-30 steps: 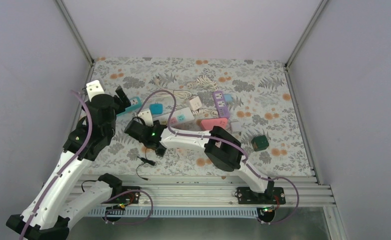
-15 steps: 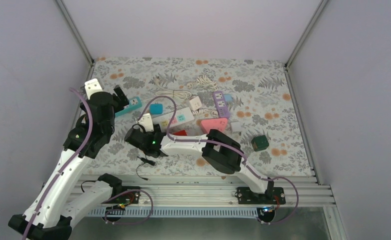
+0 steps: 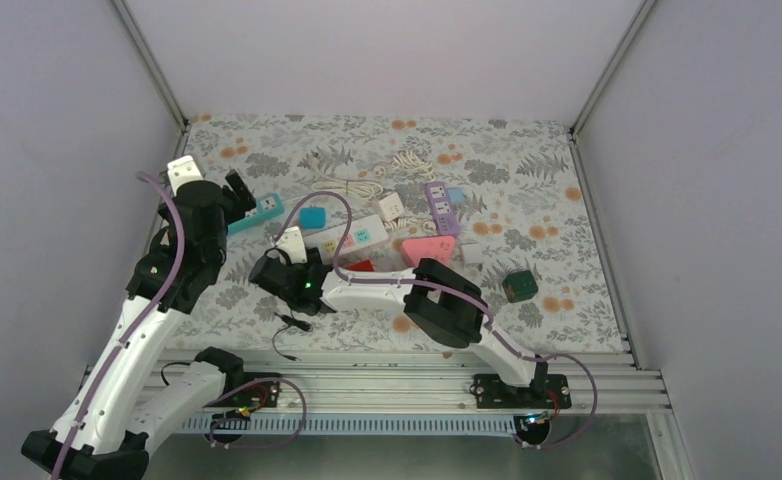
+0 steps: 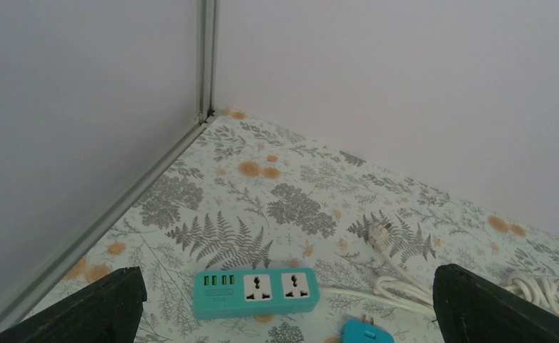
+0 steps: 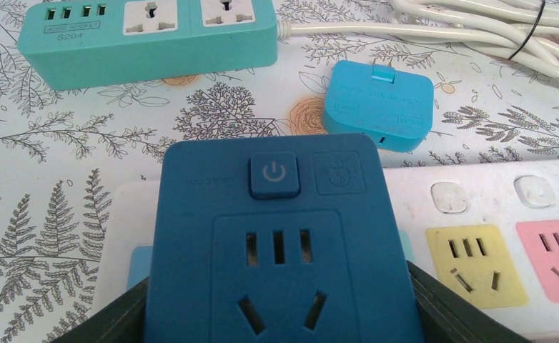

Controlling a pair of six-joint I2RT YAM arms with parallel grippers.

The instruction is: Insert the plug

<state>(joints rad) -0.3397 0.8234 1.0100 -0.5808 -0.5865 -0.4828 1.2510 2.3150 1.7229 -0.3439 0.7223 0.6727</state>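
My right gripper (image 5: 280, 318) is shut on a dark blue plug block (image 5: 284, 243) with a power button and socket holes on its face; dark fingers (image 5: 112, 321) press both of its sides. The block sits over the left end of a white power strip (image 5: 491, 193), covering a light blue socket pad. Whether its pins are in the strip is hidden. In the top view the right gripper (image 3: 292, 262) is beside the strip (image 3: 352, 235). My left gripper (image 3: 212, 182) hangs open and holds nothing above a teal power strip (image 4: 256, 291).
A small light blue adapter (image 5: 378, 103) and coiled white cable (image 4: 398, 286) lie by the teal strip (image 3: 257, 213). Further right are a purple strip (image 3: 440, 207), a pink strip (image 3: 427, 247), a white adapter (image 3: 391, 206) and a green cube (image 3: 519, 286). A black cable (image 3: 289, 325) lies near the front edge.
The right gripper with the blue plug block shifted slightly left and nearer early in the second, then held still. The left gripper drew back a little to the left.
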